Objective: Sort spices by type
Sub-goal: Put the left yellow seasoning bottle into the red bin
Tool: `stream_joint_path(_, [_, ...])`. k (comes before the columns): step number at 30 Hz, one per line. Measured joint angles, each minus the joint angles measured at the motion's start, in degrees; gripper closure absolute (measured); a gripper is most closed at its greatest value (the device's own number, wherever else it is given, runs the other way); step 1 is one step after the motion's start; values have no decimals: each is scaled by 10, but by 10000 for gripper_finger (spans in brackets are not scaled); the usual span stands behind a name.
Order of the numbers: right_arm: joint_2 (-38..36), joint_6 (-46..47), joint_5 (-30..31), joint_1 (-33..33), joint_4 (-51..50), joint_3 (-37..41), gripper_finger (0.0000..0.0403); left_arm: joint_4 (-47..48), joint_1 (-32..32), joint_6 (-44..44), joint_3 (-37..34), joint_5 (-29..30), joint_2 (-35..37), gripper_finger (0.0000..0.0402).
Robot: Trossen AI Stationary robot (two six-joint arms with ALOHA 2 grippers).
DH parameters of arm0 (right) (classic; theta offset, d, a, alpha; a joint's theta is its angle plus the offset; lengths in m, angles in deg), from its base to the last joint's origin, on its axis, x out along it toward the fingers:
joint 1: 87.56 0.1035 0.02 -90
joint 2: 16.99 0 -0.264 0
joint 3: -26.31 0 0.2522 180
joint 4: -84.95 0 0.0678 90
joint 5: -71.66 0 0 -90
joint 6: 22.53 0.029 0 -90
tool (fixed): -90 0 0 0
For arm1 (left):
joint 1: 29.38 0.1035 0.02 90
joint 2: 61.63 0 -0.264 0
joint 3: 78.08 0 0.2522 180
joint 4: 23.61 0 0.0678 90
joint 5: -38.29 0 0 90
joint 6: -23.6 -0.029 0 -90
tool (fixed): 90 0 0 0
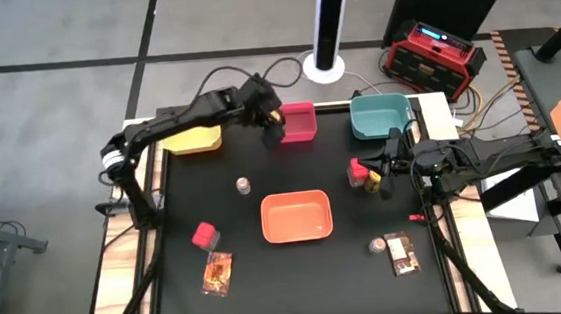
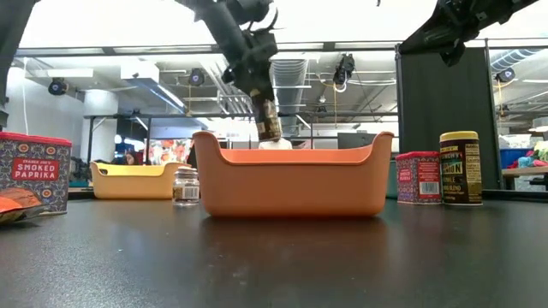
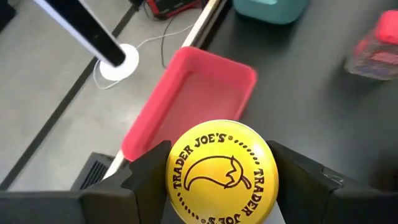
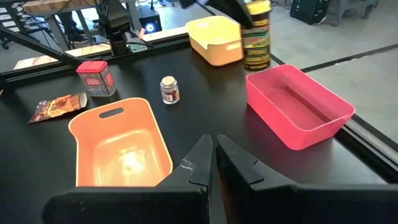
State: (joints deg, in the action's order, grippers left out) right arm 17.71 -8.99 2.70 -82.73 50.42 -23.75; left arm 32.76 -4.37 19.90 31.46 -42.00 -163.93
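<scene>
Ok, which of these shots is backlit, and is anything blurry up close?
Low view: bright ceiling lights behind leave the left gripper and its yellow-lidded jar dark against the glare. Left wrist view: the yellow lid is sharp, the red tub is blurred.

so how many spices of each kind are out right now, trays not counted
yellow-lidded jars: 2 (raised jar, standing jar)
red tubs: 2 (left tub, right tub)
clear shakers: 2 (left shaker, right shaker)
printed packets: 2 (left packet, right packet)
total: 8
</scene>
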Motion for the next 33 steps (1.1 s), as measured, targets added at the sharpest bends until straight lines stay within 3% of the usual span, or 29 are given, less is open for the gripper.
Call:
stream_joint_path(11, [0,6,0,0,-13,0,390,95,41,-59,159,-34,-144,182])
stream_joint_path(20, [0,30,0,0,-35,0,390,144,52,-84,263,-33,-222,182])
stream_joint_path(33, [0,49,0,0,-48,1,390,139,67,-90,252,-32,-237,182])
